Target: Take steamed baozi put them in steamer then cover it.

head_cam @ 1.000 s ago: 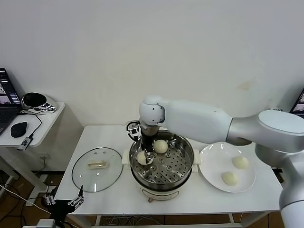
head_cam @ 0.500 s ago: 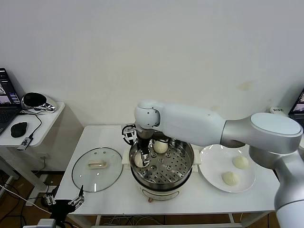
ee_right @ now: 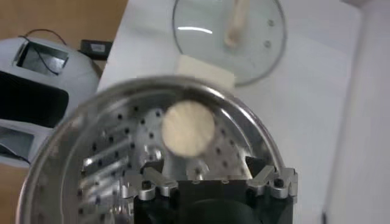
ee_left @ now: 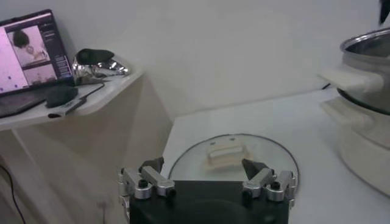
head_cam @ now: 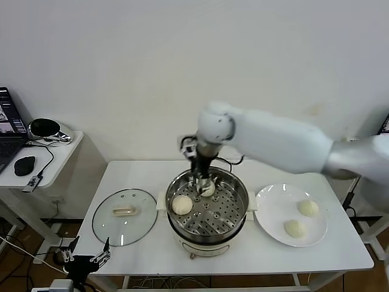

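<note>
The steamer [head_cam: 208,207] sat in the lower middle of the head view, on the white table [head_cam: 146,246]. Two steamed baozi lay on its perforated tray: one [head_cam: 182,204] on the left side of the tray, lying free, and another [head_cam: 208,188] toward the back, partly hidden behind the right gripper [head_cam: 205,180]. That gripper hung over the back part of the pot at the centre of the frame, its arm reaching in from the right edge. In the right wrist view its fingers [ee_right: 148,184] stood wide apart with nothing between them, above the tray, and the loose bun [ee_right: 187,128] showed near the middle of that picture, clear of the fingertips.

Two more buns rested on the white plate [head_cam: 270,201] at the lower right, one [head_cam: 308,208] farther back, one [head_cam: 295,229] nearer the front edge, apart from each other.

The cover [head_cam: 124,216] lay flat on the table at the lower left, just beside the steamer, its cream handle up.

The left gripper [head_cam: 85,261] waited at the bottom left corner, below the table edge. Its fingers [ee_left: 149,180] were spread wide and empty, with the lid [ee_left: 234,158] beyond them.
</note>
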